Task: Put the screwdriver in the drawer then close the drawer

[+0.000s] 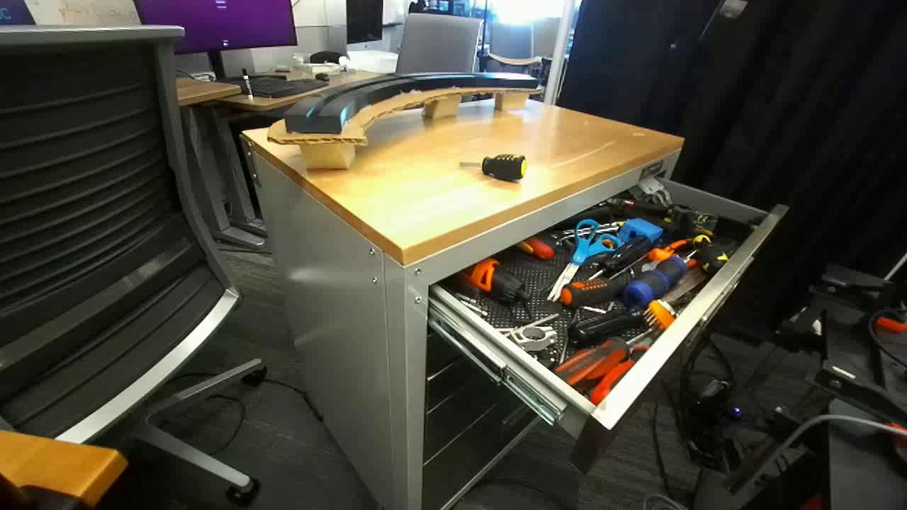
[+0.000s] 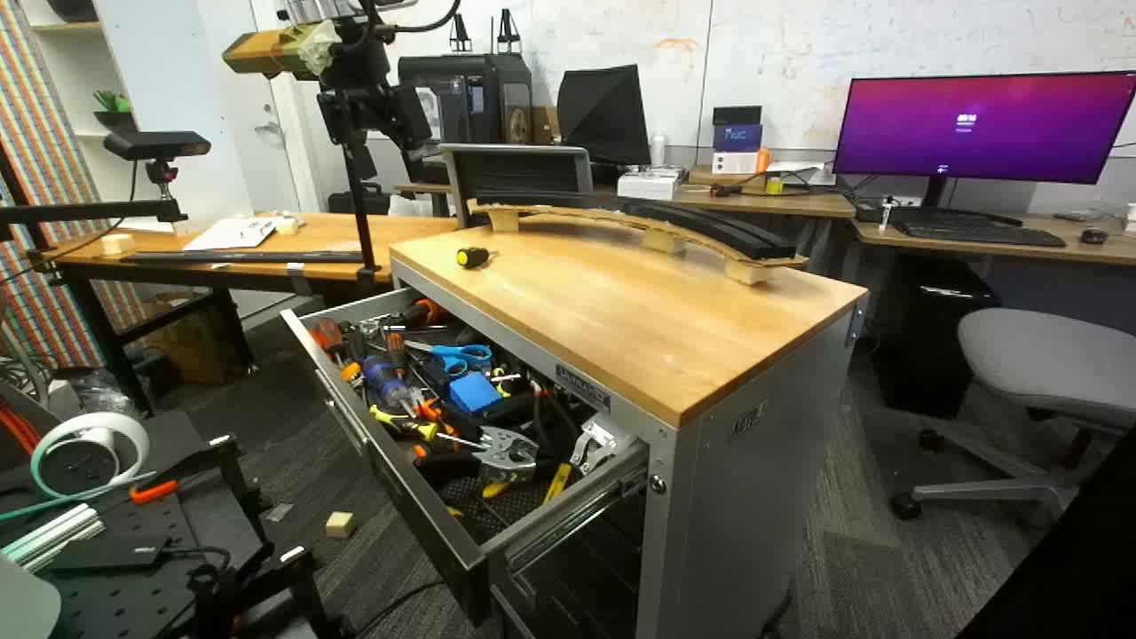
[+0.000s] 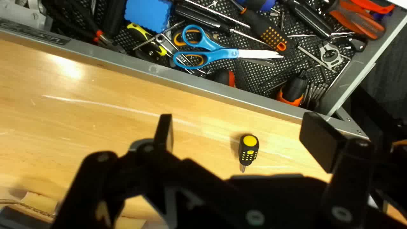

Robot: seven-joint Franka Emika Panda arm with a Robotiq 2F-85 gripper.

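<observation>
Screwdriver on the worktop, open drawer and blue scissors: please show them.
Screwdriver [image 3: 249, 152], in the wrist view: handle.
Drawer [image 1: 645, 368], in an exterior view: front rim.
Blue scissors [image 3: 225, 53], in the wrist view: handles.

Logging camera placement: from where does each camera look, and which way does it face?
Wrist view: behind the open gripper, which shows, facing down at the stubby screwdriver and open drawer.
Exterior view: off a front corner of the tool cabinet, angled down over worktop and drawer; no robot part recognisable.
Exterior view: off the opposite front corner, facing a whiteboard; a black mechanism high in view may be the gripper.
Both exterior views share drawer, screwdriver and purple-screened monitor.
</observation>
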